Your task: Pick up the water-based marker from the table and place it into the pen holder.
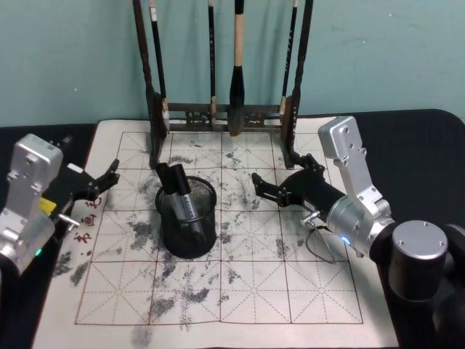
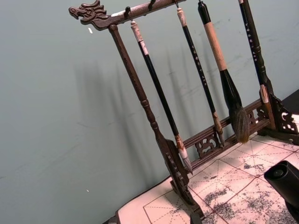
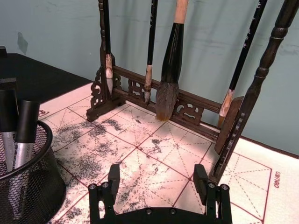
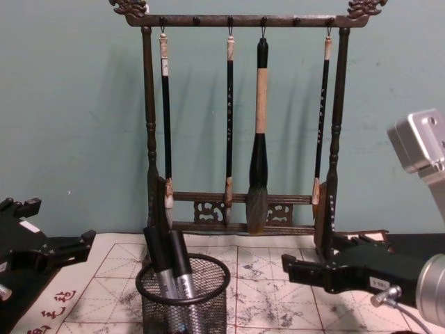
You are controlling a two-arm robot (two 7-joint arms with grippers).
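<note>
Leaning inside the pen holder, two markers suggest the task looks finished. The right gripper hangs just beside the holder, fingers apart and empty; the left gripper idles, also apart.

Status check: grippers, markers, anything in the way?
Left gripper open, left of holder. Right gripper open, empty, right of it. Two markers standing in holder. Brush rack behind, apart from both.
</note>
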